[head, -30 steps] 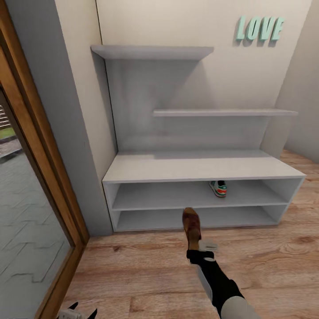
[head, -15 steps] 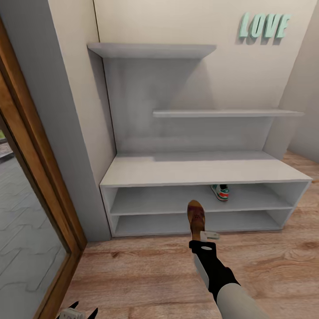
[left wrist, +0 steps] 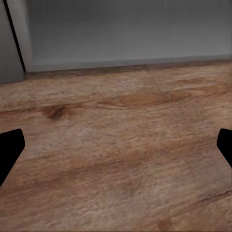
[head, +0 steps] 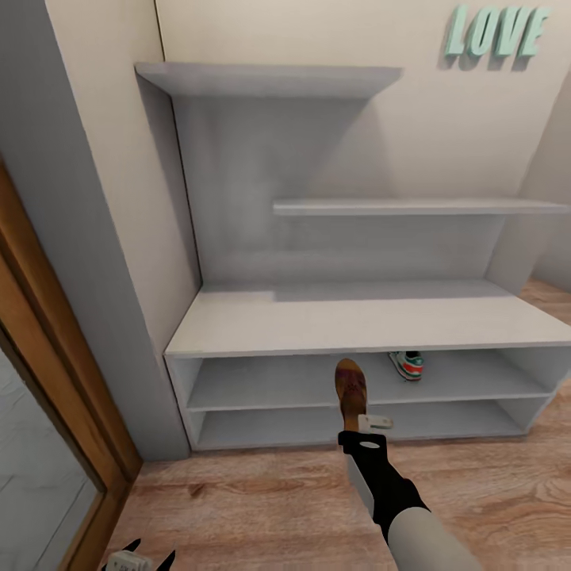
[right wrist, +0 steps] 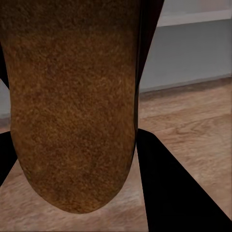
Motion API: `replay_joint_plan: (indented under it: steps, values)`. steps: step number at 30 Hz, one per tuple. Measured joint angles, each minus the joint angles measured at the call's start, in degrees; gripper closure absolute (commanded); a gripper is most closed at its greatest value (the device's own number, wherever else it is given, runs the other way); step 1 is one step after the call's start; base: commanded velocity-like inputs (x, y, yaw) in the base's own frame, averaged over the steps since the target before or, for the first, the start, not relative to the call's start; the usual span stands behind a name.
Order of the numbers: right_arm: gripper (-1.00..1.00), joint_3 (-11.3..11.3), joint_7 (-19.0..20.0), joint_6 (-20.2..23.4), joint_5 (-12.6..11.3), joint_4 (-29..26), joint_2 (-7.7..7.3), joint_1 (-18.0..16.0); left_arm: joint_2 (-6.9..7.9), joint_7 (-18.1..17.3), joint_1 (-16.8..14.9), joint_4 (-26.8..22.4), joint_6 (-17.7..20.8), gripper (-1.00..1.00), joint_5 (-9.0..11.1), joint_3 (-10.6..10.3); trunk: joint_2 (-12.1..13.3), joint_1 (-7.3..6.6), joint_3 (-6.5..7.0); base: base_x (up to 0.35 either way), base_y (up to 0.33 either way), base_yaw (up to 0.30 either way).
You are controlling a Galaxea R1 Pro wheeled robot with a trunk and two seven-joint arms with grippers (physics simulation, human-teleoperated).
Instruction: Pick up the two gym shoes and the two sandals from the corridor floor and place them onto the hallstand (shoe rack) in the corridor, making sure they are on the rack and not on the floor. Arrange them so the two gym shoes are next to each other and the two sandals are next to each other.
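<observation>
A brown sandal (head: 351, 390) stands up out of my right gripper (head: 358, 428), which is shut on its heel end in front of the hallstand (head: 349, 321). The toe of the sandal overlaps the front of the bench's upper tier. Its tan footbed (right wrist: 72, 106) looms close in the right wrist view, between dark fingers (right wrist: 169, 188). One gym shoe (head: 407, 365) sits on the upper tier inside the bench, heel outward, to the right of the sandal. My left gripper (head: 136, 557) hangs low at the left over the corridor floor (left wrist: 121, 145), its fingers (left wrist: 9, 150) wide apart and empty.
Teal LOVE letters (head: 496, 33) hang on the wall above two staggered shelves (head: 270, 79). A grey wall edge (head: 87, 262) and a wooden door frame (head: 47, 357) stand at the left. Plank floor (head: 262, 507) stretches in front of the bench.
The whole view has shifted closer to the hallstand and a little left, so the camera moved. The right gripper keeps the sandal, raised slightly against the bench. The left gripper is unchanged.
</observation>
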Motion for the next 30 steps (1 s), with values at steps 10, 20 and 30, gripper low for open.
replay_joint_plan:
  steps: [10,20,30]
  values:
    - [1.0,-0.06,-0.09,-0.07,0.07,0.0,0.0,0.0,0.0,-0.08,0.0,-0.37,0.09,-1.0,0.05,-0.07,0.0,0.04,-0.33,0.039,0.0,0.0]
    - [1.0,-0.1,-0.19,-0.04,0.11,0.01,0.0,0.0,0.0,-0.08,0.0,-0.37,0.11,-1.0,0.04,-0.08,-2.79,1.57,-2.46,0.001,0.0,0.0]
    - [1.0,-0.1,-0.2,-0.01,0.18,0.09,0.0,0.0,0.0,0.07,0.0,-0.37,0.11,-1.0,-0.04,0.01,-6.42,3.58,-5.11,0.0,0.0,0.0]
